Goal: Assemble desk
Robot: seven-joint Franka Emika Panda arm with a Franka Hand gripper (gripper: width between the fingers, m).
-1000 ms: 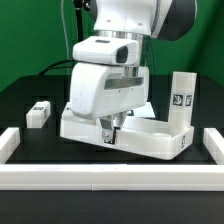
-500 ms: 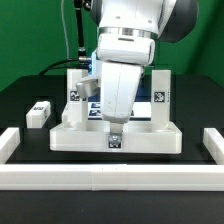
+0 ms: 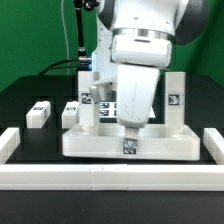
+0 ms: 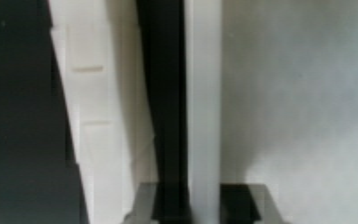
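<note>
1. My pincer (image 3: 129, 131) is closed narrow on the tabletop panel (image 3: 90, 146). It clamps the panel's near rim approx. mid-length, right above a b/w tag (image 3: 130, 148) on that rim.
2. Wrist view: pincer (image 4: 201, 203) straddles a thin white rim wall of the panel (image 4: 201, 90). The dark fingers (image 4: 247, 206) sit one each side of the wall, tight against it. A dark gap runs alongside the wall, then a wider white strip.
3. Panel sits on the black desk (image 3: 25, 98), long side across the exterior view. Can't tell if it lies fully flat or is raised a bit.
4. 1st upright leg (image 3: 88, 97) stands at the panel's far edge, toward the exterior view's left, tag facing the camera.
5. 2nd upright leg (image 3: 176, 100) stands at the panel's far edge, toward the exterior view's right, also w/ a tag showing. My arm covers most of the panel between the two.
6. Inner loose leg (image 3: 70, 113) lies on the black desk just beside the panel's end at the exterior view's left. Touching or not, can't tell.
7. Outer loose leg (image 3: 38, 113) lies further out from that same end, apart from the inner one.
8. Border wall (image 3: 110, 178), long, low and white, runs along the panel's near rim, near but not touching. Its ends turn back past both short ends of the panel.
</note>
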